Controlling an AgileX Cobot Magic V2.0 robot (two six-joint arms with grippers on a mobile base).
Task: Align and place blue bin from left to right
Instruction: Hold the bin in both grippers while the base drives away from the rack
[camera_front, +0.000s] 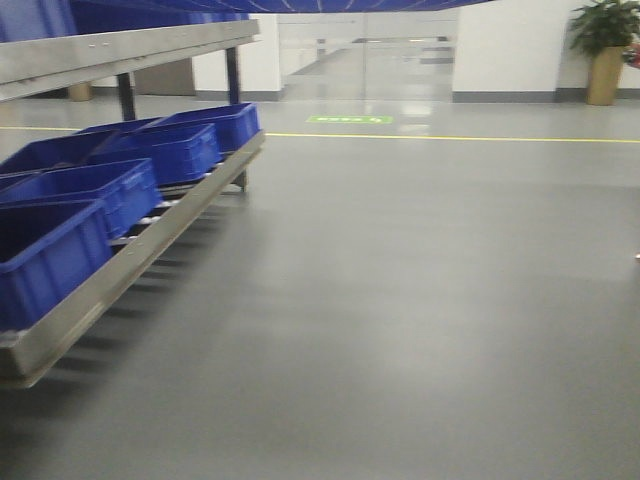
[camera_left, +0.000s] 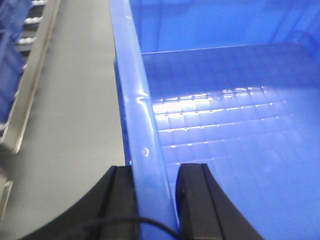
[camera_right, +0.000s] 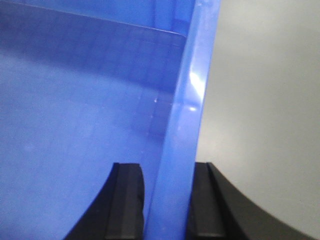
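Note:
Both wrist views show one blue bin held between my two grippers. In the left wrist view its pale blue left rim (camera_left: 137, 100) runs up from my left gripper (camera_left: 156, 170), which is shut on it with one black finger (camera_left: 122, 200) outside and the other inside. The bin's gridded floor (camera_left: 225, 125) fills the right half of that view. In the right wrist view my right gripper (camera_right: 169, 170) is shut on the bin's right rim (camera_right: 192, 90), with the bin's interior (camera_right: 75, 100) to the left. The held bin shows as a blue strip along the top edge of the front view.
A metal roller rack (camera_front: 150, 250) stands at the left, carrying several blue bins (camera_front: 180, 150) in a row, with an upper shelf (camera_front: 120, 50) above. Its rail (camera_left: 35, 65) shows left of the held bin. Grey floor spreads ahead to a yellow line (camera_front: 450, 137) and a potted plant (camera_front: 605, 50).

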